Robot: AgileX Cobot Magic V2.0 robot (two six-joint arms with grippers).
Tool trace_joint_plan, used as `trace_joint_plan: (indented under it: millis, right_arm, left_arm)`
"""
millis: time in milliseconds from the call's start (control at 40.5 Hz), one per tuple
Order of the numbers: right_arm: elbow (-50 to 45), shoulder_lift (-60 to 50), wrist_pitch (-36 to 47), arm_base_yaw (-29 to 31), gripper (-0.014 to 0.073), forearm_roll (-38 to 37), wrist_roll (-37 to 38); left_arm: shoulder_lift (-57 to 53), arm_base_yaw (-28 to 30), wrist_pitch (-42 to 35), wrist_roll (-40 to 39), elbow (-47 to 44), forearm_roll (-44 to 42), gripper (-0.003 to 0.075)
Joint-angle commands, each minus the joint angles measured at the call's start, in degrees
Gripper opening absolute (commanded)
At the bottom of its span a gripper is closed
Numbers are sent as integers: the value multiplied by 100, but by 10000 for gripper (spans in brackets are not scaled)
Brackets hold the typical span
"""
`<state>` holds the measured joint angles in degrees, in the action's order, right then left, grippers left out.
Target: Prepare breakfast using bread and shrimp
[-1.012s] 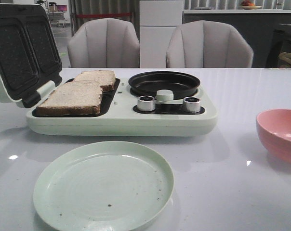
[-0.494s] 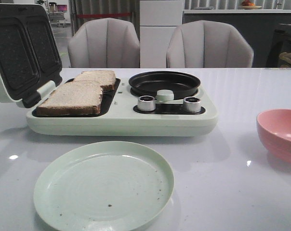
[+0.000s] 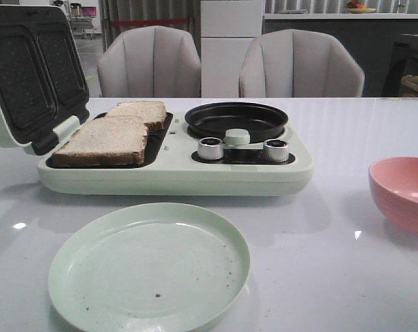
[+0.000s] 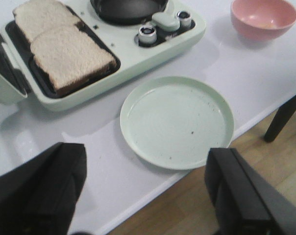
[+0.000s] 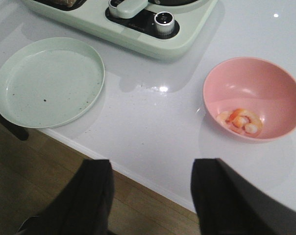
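Two slices of bread (image 3: pixel 108 137) (image 4: pixel 64 51) lie side by side on the dark sandwich plate of the pale green breakfast maker (image 3: pixel 174 173) (image 4: pixel 133 56), whose lid (image 3: pixel 25 76) stands open at the left. The shrimp (image 5: pixel 239 121) rests in a pink bowl (image 5: pixel 254 98) (image 3: pixel 403 192) (image 4: pixel 263 17) at the right. My left gripper (image 4: pixel 145 169) is open and empty above the table's near edge, short of a pale green plate (image 4: pixel 176 121) (image 3: pixel 149 266) (image 5: pixel 49 81). My right gripper (image 5: pixel 150 174) is open and empty too, over the near edge between plate and bowl. Neither gripper shows in the front view.
The breakfast maker has a round black pan (image 3: pixel 236 119) and two silver knobs (image 3: pixel 210 148) at its right half. Two grey chairs (image 3: pixel 150 62) stand behind the table. Wooden floor (image 5: pixel 50 196) shows beyond the table's near edge.
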<state>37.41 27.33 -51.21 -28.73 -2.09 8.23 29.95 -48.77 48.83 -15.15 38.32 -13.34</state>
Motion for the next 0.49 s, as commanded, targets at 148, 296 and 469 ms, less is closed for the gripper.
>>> trace_joint_plan:
  millis: [148,296,469]
  right_arm:
    - [162,16,399,12,471,-70,-3]
    - [162,16,399,12,471,-70,-3]
    - [162,16,399,12,471,-70,-3]
  left_arm:
    - [1263,-25,750,-25,558,-563,307]
    - [2023,-13,625,-104,572,-1143,114]
    - [2674,427,531,-207,723,-1527,104]
